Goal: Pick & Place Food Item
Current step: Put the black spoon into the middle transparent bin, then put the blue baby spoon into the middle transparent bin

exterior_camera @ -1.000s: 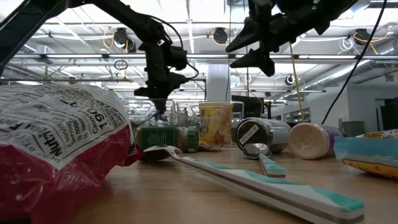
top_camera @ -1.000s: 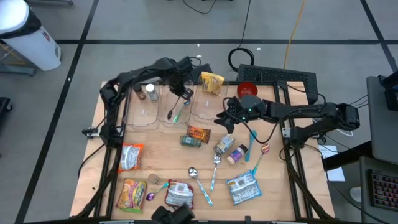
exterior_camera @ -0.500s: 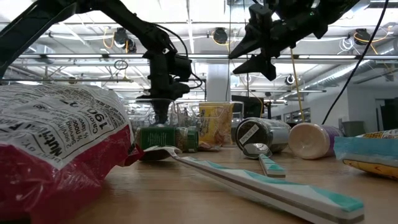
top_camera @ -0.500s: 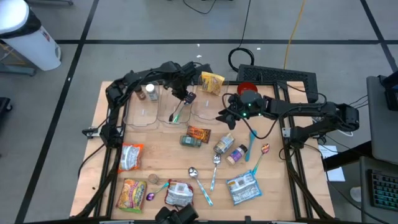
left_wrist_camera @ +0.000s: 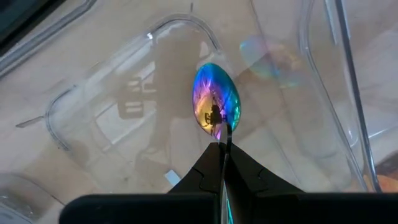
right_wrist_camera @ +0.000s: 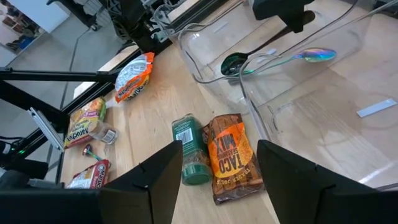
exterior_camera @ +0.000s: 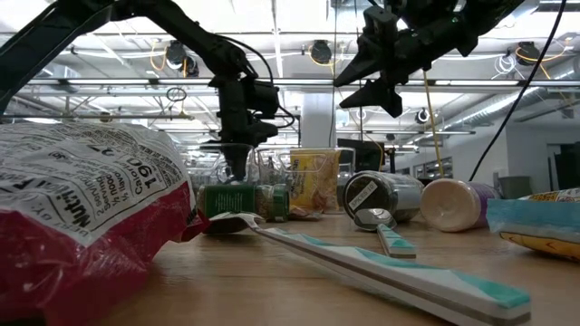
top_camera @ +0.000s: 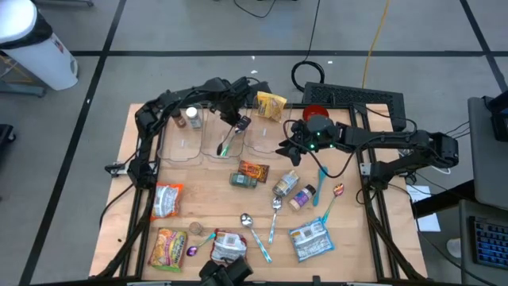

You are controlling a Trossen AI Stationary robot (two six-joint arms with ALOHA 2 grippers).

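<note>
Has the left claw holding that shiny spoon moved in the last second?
Yes. In the low view the left gripper with the spoon moved down a little, over the clear bins.

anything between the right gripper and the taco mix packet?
Nothing: in the right wrist view the right gripper hangs open above the taco mix packet, with the green bottle beside the packet, not in the way.
</note>
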